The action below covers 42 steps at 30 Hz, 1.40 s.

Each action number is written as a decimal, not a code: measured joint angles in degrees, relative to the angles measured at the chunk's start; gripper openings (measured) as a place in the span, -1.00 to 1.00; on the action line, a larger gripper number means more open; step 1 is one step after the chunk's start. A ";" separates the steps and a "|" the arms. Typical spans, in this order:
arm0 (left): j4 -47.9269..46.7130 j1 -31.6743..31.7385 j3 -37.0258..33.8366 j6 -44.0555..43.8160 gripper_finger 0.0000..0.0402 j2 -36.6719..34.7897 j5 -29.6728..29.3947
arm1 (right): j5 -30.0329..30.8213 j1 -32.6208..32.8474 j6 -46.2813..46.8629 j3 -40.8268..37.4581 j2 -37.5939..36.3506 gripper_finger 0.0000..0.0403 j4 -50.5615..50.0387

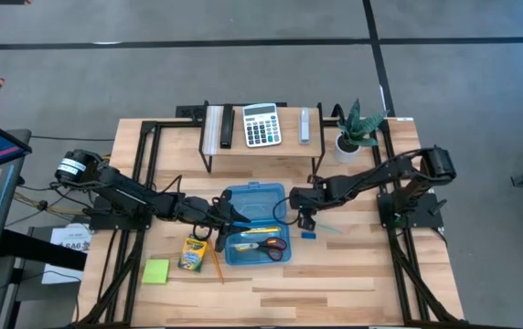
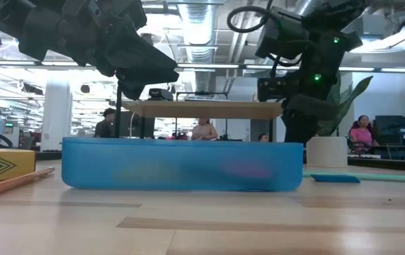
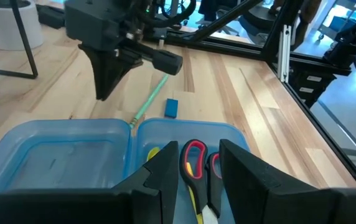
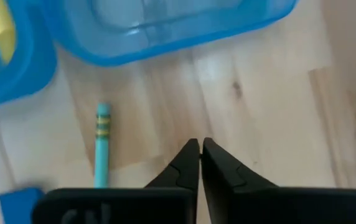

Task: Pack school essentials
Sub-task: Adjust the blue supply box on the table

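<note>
The translucent blue case [image 1: 255,224] lies open in the middle of the table. Red-handled scissors [image 1: 266,245] and a yellow pencil [image 1: 257,230] lie in its near half. My left gripper [image 3: 200,174] hovers open over the case, with the scissors' handles [image 3: 195,158] showing between its fingers. My right gripper [image 4: 200,155] is shut and points down at bare wood just right of the case. The teal pencil [image 4: 102,143] and blue eraser [image 4: 19,199] lie flat beside it. The crayon box [image 1: 193,253], orange pencil [image 1: 216,263] and lime sticky pad [image 1: 156,270] lie left of the case.
A raised wooden shelf [image 1: 261,151] at the far edge carries the grey-white calculator [image 1: 261,125] and a few other small items. A potted plant [image 1: 353,132] stands at its right. Bare wood [image 1: 335,283] stretches along the near edge. People sit in the room beyond the table.
</note>
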 joint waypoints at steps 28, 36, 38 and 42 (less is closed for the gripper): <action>-15.47 -5.42 21.25 4.19 -0.49 17.07 6.32 | -2.12 15.64 4.53 -15.83 -18.81 -0.67 19.10; -25.13 -10.14 29.60 6.31 -0.49 21.33 4.85 | -2.05 14.85 3.00 -15.89 -18.80 -0.67 19.22; -28.53 -11.58 29.49 7.07 -0.49 21.66 2.85 | -2.03 14.34 2.75 -15.89 -18.80 -0.67 19.23; -29.19 -13.31 29.51 7.15 -0.49 22.87 2.12 | -2.01 13.66 2.49 -15.89 -18.80 -0.67 19.79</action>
